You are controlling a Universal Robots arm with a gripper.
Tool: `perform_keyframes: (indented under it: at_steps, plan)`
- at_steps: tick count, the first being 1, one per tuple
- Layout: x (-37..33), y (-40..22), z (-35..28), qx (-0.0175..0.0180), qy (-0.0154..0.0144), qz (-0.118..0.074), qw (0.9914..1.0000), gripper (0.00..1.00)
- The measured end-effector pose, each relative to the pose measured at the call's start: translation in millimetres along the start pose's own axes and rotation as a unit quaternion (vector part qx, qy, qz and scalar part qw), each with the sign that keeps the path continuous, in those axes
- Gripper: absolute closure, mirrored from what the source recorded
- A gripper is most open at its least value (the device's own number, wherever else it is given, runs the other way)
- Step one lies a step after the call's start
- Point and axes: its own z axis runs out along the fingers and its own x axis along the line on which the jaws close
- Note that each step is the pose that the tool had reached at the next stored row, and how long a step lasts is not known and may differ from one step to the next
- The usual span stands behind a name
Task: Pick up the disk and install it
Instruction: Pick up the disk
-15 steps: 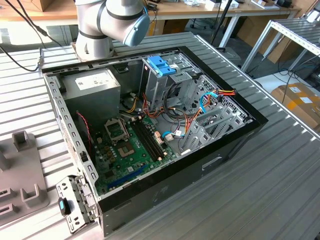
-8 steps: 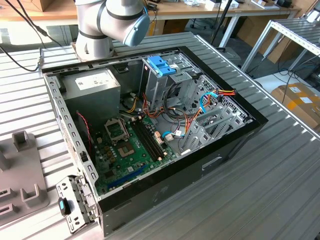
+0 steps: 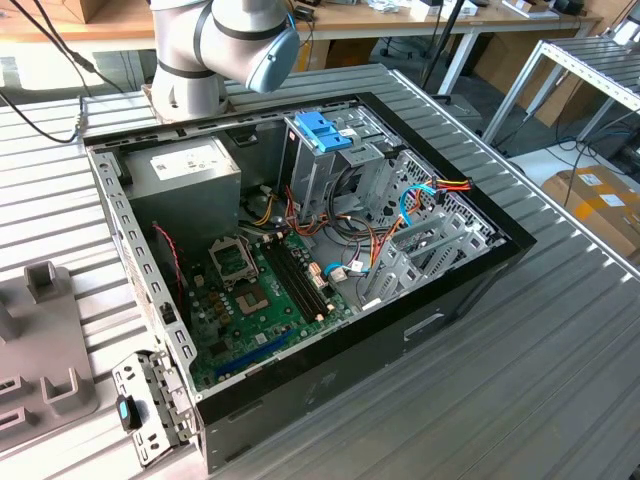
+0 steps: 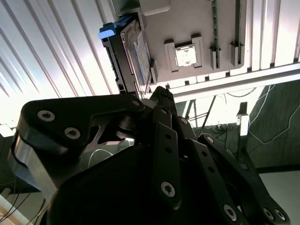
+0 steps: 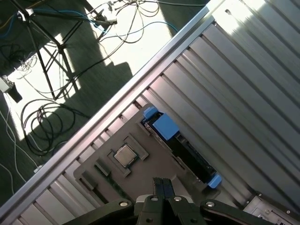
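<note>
The disk [image 5: 185, 150] stands on edge in a slot of a grey fixture plate [image 5: 150, 171], its blue rails showing at both ends and a blue tab on top. In the second wrist view the disk [image 4: 127, 56] shows a silver face with a white-and-blue label. My gripper [image 5: 163, 183] hangs over the fixture plate beside the disk, apart from it, fingers shut together with nothing between them. The black finger linkage and gripper [image 4: 161, 93] point toward the disk. The arm [image 3: 225, 45] rises behind the open computer case [image 3: 420, 330].
Inside the case sit a metal drive cage with a blue handle [image 3: 322, 130], a grey power-supply box [image 3: 190, 165], a motherboard [image 3: 255, 290] and loose cables [image 3: 370, 250]. A processor chip [image 5: 124, 156] lies on the fixture plate. The ribbed metal table [image 3: 520, 380] ends near floor cables [image 5: 42, 122].
</note>
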Motion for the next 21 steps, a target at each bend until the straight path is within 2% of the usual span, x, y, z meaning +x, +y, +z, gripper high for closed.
perform_keyframes:
  at_steps: [15, 21]
  plan:
    - [0.0, 0.0, 0.0, -0.0006, 0.001, -0.023, 0.99973, 0.89]
    - [0.0, 0.0, 0.1, -0.0008, 0.0015, -0.036, 0.99937, 0.89]
